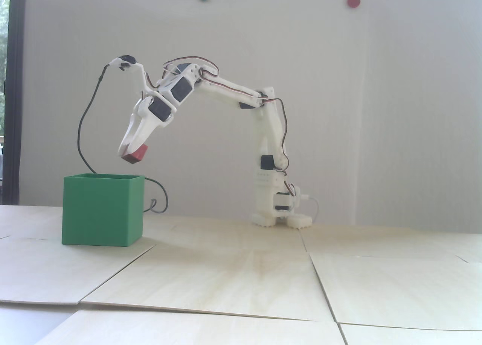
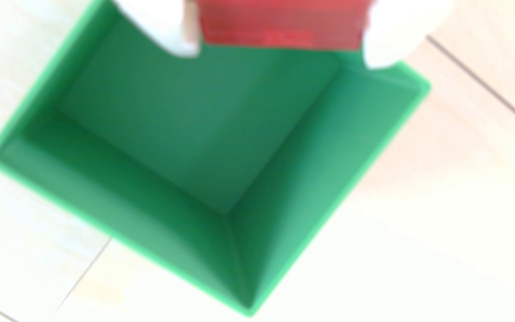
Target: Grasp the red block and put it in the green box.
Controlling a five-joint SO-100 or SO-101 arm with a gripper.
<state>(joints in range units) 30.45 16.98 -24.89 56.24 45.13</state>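
My white gripper point(image 1: 129, 154) hangs in the air just above the right part of the green box point(image 1: 101, 213), shut on the red block point(image 1: 136, 155). In the wrist view the red block point(image 2: 281, 24) sits at the top edge between my two white fingertips, with my gripper point(image 2: 282, 57) over the open mouth of the green box point(image 2: 73, 192). The box stands on the table at the left of the fixed view. Its inside shows only bare green floor and walls. The wrist view is blurred.
The arm's base point(image 1: 278, 209) stands at the back of the table, right of the box. A dark cable point(image 1: 84, 134) loops from the wrist camera down behind the box. Pale wooden panels point(image 1: 241, 269) with seams cover the table.
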